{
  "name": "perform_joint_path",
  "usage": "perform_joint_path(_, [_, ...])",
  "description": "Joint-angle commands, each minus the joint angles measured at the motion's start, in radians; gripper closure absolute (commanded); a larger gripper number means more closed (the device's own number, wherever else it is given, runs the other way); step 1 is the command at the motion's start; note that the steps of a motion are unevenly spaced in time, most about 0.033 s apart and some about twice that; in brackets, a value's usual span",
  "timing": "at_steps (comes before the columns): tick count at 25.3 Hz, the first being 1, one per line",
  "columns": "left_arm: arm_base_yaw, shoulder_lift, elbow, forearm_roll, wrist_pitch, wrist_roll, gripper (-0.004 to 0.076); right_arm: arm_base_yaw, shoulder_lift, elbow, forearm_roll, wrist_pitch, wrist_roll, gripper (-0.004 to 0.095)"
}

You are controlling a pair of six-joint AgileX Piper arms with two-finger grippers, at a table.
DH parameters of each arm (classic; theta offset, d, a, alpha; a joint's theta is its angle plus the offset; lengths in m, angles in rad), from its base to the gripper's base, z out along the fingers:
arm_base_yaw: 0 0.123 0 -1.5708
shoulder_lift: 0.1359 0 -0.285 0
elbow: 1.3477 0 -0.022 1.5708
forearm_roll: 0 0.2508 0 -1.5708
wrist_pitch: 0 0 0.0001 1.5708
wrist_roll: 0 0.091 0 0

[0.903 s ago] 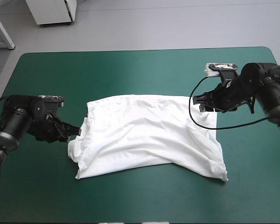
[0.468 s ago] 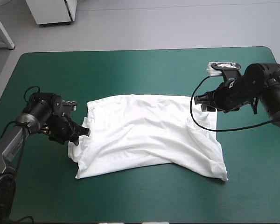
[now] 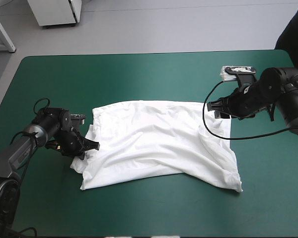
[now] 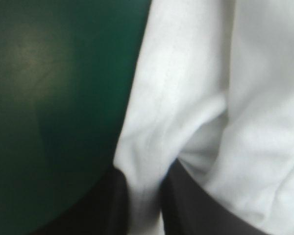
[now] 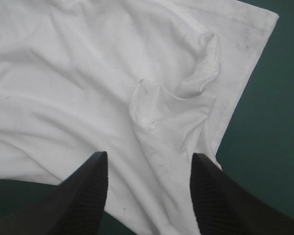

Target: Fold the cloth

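Observation:
The white T-shirt (image 3: 159, 139) lies spread and wrinkled across the middle of the table. My left gripper (image 3: 89, 147) sits low at the shirt's left edge. In the left wrist view it (image 4: 144, 183) is all but shut, with a hemmed fold of the T-shirt (image 4: 186, 73) pinched between its black fingers. My right gripper (image 3: 217, 109) hovers over the shirt's far right corner. In the right wrist view it (image 5: 150, 156) stands open above the T-shirt (image 5: 63, 73), near a small raised pucker (image 5: 186, 93) of cloth; nothing is between its fingers.
The teal-green cover (image 3: 139, 74) surrounds the shirt on every side, with wide strips toward the far and near edges. It also shows beside the shirt in both wrist views, cover (image 4: 49, 98) and cover (image 5: 274, 122). A white cabinet (image 3: 54, 12) stands beyond the far edge.
My left arm came down to the shirt's left edge. My right gripper shifted only slightly and stays open.

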Motion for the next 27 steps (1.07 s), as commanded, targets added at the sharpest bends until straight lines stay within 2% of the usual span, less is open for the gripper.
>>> perform_joint_path(1, [0.003, 0.003, -0.003, 0.012, -0.022, -0.011, 0.0745, -0.001, -0.041, -0.033, 0.005, 0.003, -0.003, 0.0422])
perform_joint_path(12, [-0.003, -0.068, -0.077, 0.005, -0.016, -0.015, 0.0746, -0.001, -0.066, -0.033, -0.021, 0.003, 0.002, 0.0422])
perform_joint_path(15, [-0.023, -0.092, -0.122, -0.016, -0.002, -0.012, 0.0746, -0.001, -0.066, -0.033, -0.021, 0.003, 0.004, 0.0449])
perform_joint_path(22, [-0.282, -0.097, -0.167, -0.124, -0.078, 0.017, 0.0746, -0.001, -0.066, -0.033, -0.021, 0.003, 0.004, 0.0478])
perform_joint_path(27, [-0.331, -0.054, -0.167, -0.131, -0.093, 0.01, 0.0746, -0.001, -0.066, -0.033, -0.021, 0.003, 0.004, 0.048])
